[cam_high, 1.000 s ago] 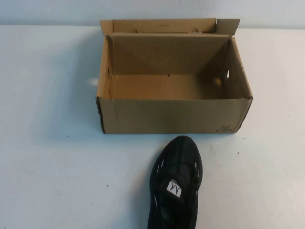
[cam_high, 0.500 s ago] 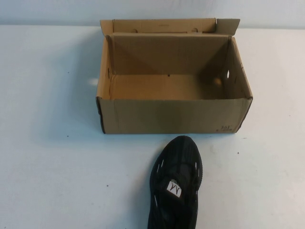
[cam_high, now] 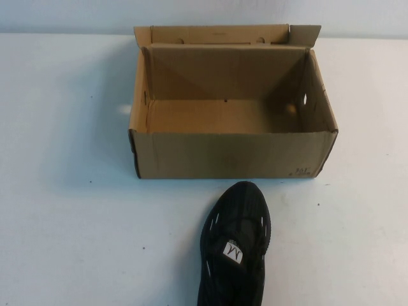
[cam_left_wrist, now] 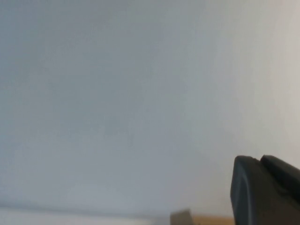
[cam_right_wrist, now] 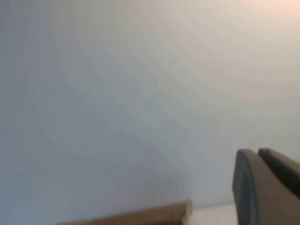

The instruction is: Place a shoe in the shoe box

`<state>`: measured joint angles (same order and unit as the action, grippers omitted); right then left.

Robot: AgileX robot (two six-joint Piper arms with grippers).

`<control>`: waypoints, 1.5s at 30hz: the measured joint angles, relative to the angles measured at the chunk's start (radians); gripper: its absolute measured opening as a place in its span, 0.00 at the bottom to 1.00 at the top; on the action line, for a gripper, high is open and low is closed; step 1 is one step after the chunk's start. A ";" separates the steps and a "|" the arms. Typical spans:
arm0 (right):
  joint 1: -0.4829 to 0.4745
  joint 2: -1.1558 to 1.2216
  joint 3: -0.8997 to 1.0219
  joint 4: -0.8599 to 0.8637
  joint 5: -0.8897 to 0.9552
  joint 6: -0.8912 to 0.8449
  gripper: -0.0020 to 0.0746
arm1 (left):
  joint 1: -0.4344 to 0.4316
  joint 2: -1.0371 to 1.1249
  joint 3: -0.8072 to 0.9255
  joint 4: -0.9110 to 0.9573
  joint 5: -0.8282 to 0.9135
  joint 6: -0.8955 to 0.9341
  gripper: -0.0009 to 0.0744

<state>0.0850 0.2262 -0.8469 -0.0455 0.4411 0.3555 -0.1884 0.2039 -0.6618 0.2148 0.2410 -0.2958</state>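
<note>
high view: the shoe box (cam_high: 233,153) stands open on the white table (cam_high: 64,223), toward the far side and about centred, its flaps turned up along the back edge and its inside bare cardboard; a small round hole shows in its right end wall. the shoe (cam_high: 234,245) lies on the table just in front of the box's near wall, a little right of centre, toe pointing at the box and apart from it by a narrow strip of table, heel cut off by the near edge of the view; its white tongue label faces up. neither arm shows here

left wrist view: the left gripper (cam_left_wrist: 266,190) appears only as a dark pair of fingers at one corner, pressed together with nothing between them, raised in front of a pale wall, with a sliver of brown cardboard at the picture's edge

right wrist view: the right gripper (cam_right_wrist: 267,185) shows the same way, dark fingers pressed together and holding nothing, with a brown cardboard edge of the shoe box beside them against the pale wall
</note>
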 joint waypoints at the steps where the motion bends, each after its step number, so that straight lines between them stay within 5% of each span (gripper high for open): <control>1: 0.000 0.007 0.000 -0.002 0.051 -0.008 0.01 | 0.000 0.005 0.000 0.000 0.057 0.012 0.01; 7: 0.000 0.017 0.069 0.121 0.275 -0.053 0.00 | 0.000 0.014 0.000 -0.021 0.319 0.022 0.01; 14: 0.004 0.124 0.093 0.568 0.474 -0.602 0.01 | 0.000 0.020 0.000 -0.059 0.489 0.067 0.01; 19: 0.035 0.259 0.053 0.685 0.483 -0.770 0.01 | 0.000 0.020 0.000 -0.072 0.643 0.135 0.01; 28: 0.225 0.623 -0.144 0.513 0.649 -0.767 0.01 | 0.000 0.020 0.000 -0.114 0.735 0.148 0.01; 38: 0.493 0.938 -0.219 0.319 0.616 -0.704 0.02 | 0.000 0.020 0.000 -0.114 0.737 0.148 0.01; 45: 0.695 1.013 -0.224 0.232 0.498 -0.702 0.31 | 0.000 0.020 0.000 -0.114 0.737 0.148 0.01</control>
<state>0.7801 1.2394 -1.0710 0.1866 0.9389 -0.3469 -0.1884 0.2242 -0.6618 0.1005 0.9782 -0.1476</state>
